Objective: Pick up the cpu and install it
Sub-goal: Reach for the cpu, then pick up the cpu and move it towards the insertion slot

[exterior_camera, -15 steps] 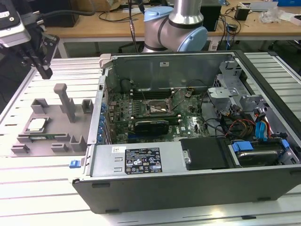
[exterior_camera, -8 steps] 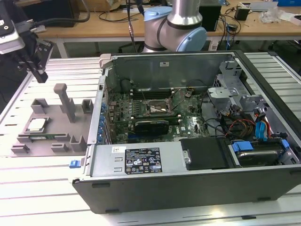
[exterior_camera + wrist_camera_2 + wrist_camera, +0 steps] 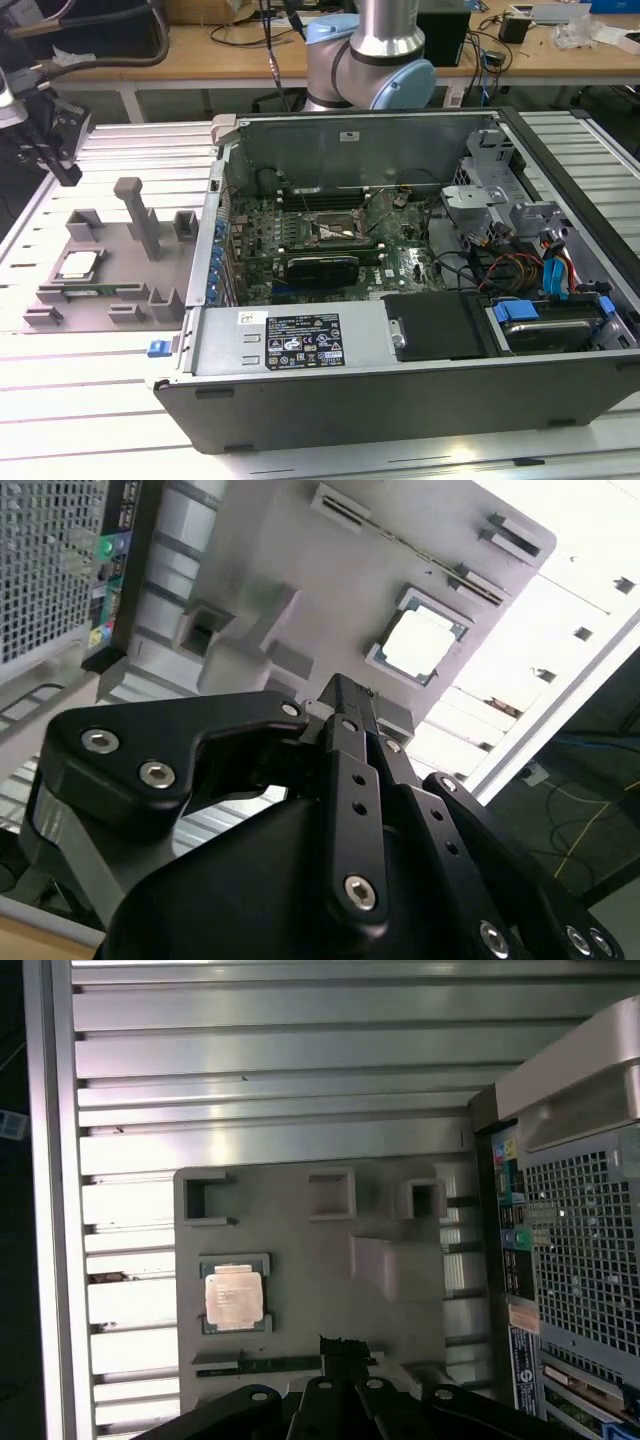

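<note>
On matte grey holder plate [image 3: 300, 1260]: flat square cpu [image 3: 233, 1297], silver metal top; jaws nearby, closed, empty.

The open computer case [image 3: 300, 400] is being supported by the slatted metal table [image 3: 80, 400], and its motherboard [image 3: 400, 260] is being left exposed. Just beside the case, on the exterior view's left, the grey holder plate [image 3: 120, 272] is being carried by the same table. The cpu [image 3: 78, 265] is being kept in a square seat of it. The gripper [image 3: 60, 160] is being held above the plate's middle, apart from the cpu.
</note>
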You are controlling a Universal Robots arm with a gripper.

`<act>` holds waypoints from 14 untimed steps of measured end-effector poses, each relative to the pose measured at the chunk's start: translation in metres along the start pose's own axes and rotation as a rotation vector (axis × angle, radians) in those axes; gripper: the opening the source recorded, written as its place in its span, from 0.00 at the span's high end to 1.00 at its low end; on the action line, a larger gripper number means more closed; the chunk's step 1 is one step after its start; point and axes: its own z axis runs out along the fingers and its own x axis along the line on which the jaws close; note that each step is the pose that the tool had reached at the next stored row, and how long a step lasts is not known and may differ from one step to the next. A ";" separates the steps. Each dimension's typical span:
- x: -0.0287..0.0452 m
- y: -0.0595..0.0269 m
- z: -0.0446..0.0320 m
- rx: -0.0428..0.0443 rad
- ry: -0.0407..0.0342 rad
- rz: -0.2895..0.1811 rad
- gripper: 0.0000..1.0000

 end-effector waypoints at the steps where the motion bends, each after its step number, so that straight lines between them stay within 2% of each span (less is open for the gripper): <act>1: 0.0029 0.0004 0.0016 0.0000 0.0001 0.000 0.89; 4: 0.0129 0.0016 0.0085 0.0000 0.0001 0.000 0.89; 7: 0.0179 0.0020 0.0149 0.0001 0.0002 0.000 0.89; 9: 0.0183 0.0019 0.0176 0.0001 0.0003 0.000 0.89; 14: 0.0185 0.0019 0.0185 0.0000 0.0002 0.000 0.89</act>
